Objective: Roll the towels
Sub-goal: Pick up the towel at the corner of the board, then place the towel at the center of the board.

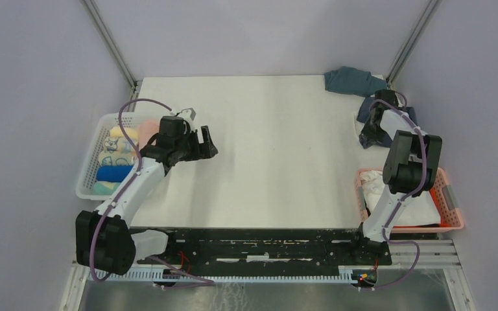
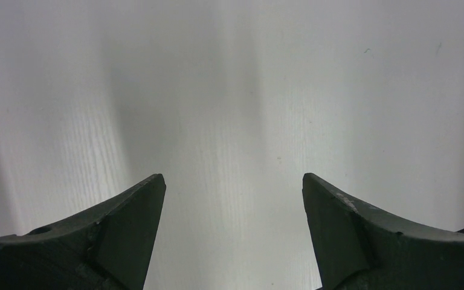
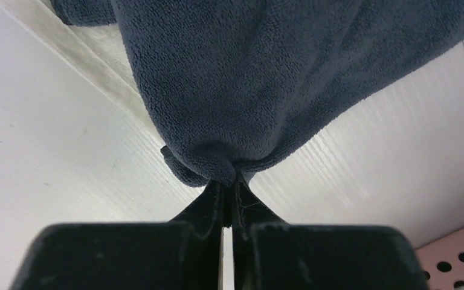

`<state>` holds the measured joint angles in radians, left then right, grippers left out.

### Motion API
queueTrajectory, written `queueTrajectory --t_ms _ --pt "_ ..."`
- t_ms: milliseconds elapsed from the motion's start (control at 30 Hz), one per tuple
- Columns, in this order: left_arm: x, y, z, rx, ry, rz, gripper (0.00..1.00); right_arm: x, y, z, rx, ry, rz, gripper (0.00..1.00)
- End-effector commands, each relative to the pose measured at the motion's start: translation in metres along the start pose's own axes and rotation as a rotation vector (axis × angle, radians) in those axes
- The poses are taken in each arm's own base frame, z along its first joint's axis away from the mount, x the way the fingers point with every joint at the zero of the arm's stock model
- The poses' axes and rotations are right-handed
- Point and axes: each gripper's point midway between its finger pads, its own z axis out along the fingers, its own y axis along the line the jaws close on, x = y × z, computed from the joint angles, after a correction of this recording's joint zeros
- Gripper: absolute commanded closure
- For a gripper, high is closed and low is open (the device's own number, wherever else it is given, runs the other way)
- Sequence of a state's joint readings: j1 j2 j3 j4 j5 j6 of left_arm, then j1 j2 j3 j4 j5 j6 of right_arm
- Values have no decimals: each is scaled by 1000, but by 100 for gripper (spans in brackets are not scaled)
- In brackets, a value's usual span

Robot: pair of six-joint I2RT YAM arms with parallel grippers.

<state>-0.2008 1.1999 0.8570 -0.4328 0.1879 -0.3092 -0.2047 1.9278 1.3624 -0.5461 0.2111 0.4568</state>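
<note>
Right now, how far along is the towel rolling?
Done: several rolled towels sit in the white basket. In hand: the right gripper is shut on a dark navy towel at the far right of the table; the left gripper hangs open over bare table at the left. Left: that navy towel, a slate blue towel in the far corner, and white towels loose in the pink basket.

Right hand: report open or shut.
Shut: the right hand pinches a bunched fold of the navy towel, jaws nearly touching.
</note>
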Motion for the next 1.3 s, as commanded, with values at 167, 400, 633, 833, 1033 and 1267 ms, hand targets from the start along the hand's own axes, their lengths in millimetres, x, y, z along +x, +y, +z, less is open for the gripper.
queueTrajectory --t_ms 167,400,633,833,1033,1267 --pt "-46 -62 18 127 -81 101 11 -93 20 -156 -152 -362 -82 100" --pt "-35 -51 25 83 -64 115 11 -107 103 -301 -418 -587 -320 99" --pt "-31 -45 21 56 -82 106 11 -66 200 -439 -889 -719 -506 99" --pt "-31 -42 17 40 -96 108 11 -25 242 -494 -1271 -698 -492 100" --pt "-29 -42 19 37 -89 111 11 4 248 -413 -1161 -554 -447 88" --pt "-20 -44 29 38 -49 113 11 41 180 -264 -595 -365 -440 64"
